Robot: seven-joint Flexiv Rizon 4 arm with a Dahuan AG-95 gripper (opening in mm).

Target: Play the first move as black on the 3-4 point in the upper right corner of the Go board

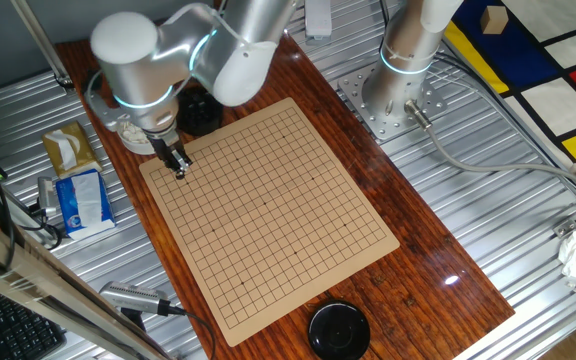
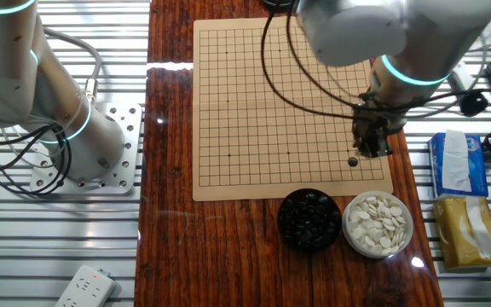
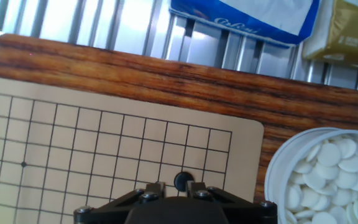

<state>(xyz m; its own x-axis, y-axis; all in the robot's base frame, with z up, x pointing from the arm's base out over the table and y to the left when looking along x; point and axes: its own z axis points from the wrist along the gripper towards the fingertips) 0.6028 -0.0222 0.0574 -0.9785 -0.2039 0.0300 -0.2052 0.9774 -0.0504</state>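
Note:
The tan Go board (image 1: 268, 200) lies on the wooden table and also shows in the other fixed view (image 2: 288, 102) and the hand view (image 3: 73, 143). One black stone (image 2: 353, 160) lies on the board near the corner closest to the bowls. In the hand view the stone (image 3: 181, 181) rests on a grid line just beyond my fingertips. My gripper (image 3: 175, 186) hangs low over that corner (image 1: 180, 170) (image 2: 372, 147). Its fingers are slightly apart and the stone lies apart from them.
A black bowl of black stones (image 2: 309, 218) and a white bowl of white stones (image 2: 378, 223) stand just off the board's near edge. Tissue packs (image 2: 455, 162) lie beside the table. A black lid (image 1: 339, 330) lies past the board's far end. A second arm's base (image 1: 398, 90) is bolted alongside.

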